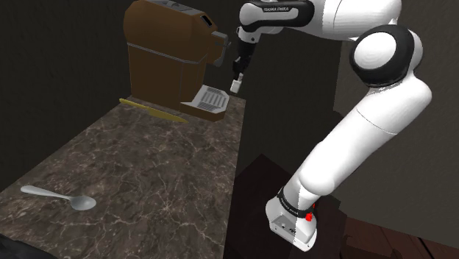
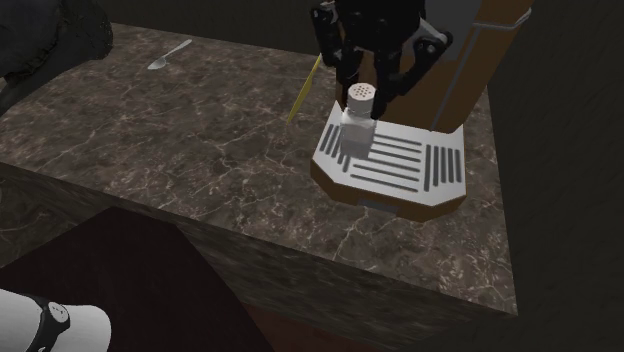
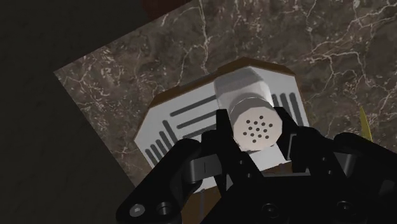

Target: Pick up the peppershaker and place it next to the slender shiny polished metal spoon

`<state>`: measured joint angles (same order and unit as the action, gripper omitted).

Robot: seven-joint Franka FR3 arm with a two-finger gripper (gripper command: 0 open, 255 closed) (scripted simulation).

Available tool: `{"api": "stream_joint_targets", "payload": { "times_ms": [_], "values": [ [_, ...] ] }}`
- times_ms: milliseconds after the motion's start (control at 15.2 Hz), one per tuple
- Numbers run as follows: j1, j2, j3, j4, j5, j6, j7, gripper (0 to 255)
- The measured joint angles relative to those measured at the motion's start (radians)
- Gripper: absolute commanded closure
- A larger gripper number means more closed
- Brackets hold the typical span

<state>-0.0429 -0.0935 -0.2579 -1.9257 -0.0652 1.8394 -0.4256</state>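
Over the grey slotted drip tray (image 2: 420, 165) the white arm (image 1: 368, 125) reaches out, black claw (image 1: 237, 76) pointing down, clamped on the white hole-topped peppershaker (image 2: 355, 125).

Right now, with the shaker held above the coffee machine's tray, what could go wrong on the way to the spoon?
1. The gripper clasps the shaker near its cap, so it might slip or tilt.
2. The coffee machine stands close by; a careless swing could hit it.
3. The spoon lies far off near the counter's end; a low set-down might knock it.
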Motion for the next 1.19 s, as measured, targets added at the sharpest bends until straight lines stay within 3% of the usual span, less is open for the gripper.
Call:
{"api": "stream_joint_targets", "payload": {
  "times_ms": [396, 1188],
  "values": [
    [0.057, -0.119, 0.085, -0.131, -0.013, 0.006, 0.149, 255],
    [0.176, -0.208, 0.273, -0.223, 0.031, -0.005, 0.439, 255]
  ]
}}
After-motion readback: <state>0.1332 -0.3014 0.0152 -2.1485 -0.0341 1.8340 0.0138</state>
